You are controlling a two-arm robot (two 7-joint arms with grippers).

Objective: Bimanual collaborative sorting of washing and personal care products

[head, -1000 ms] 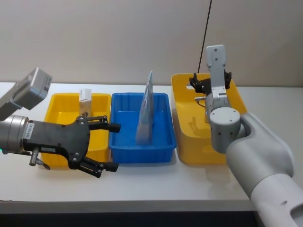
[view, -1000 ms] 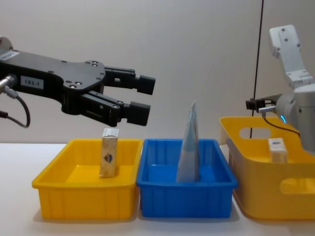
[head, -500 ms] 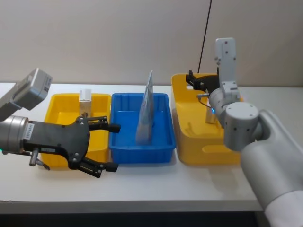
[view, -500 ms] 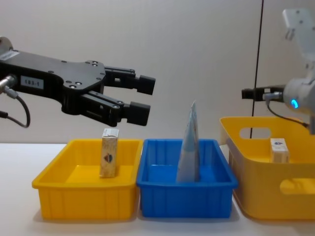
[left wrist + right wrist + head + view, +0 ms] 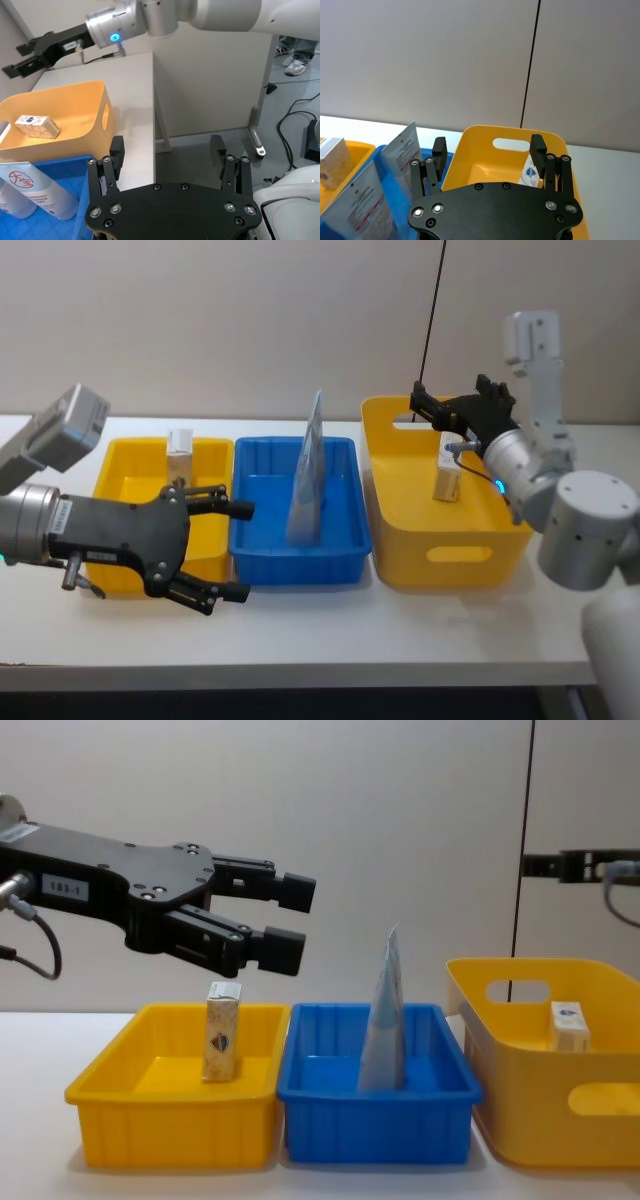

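A small cream carton (image 5: 180, 453) stands upright in the yellow tray (image 5: 120, 570) on the left. Pale blue-grey pouches (image 5: 308, 476) stand on end in the blue tray (image 5: 300, 565). Another cream carton (image 5: 448, 468) rests inside the large yellow basket (image 5: 400, 540), also seen as the carton (image 5: 534, 172) below the right wrist. My right gripper (image 5: 455, 405) hovers open and empty above the basket's back rim. Over the front of the yellow tray my left gripper (image 5: 240, 550) hangs open with nothing in it, higher than the carton (image 5: 222, 1045).
The two trays and the basket stand side by side in a row on the white table (image 5: 330, 640). A thin black seam (image 5: 432, 310) runs up the wall behind the basket. The table's front strip is bare.
My right gripper has risen higher above the basket and its arm has swung to the right, leaving the carton inside. The left gripper has not moved.
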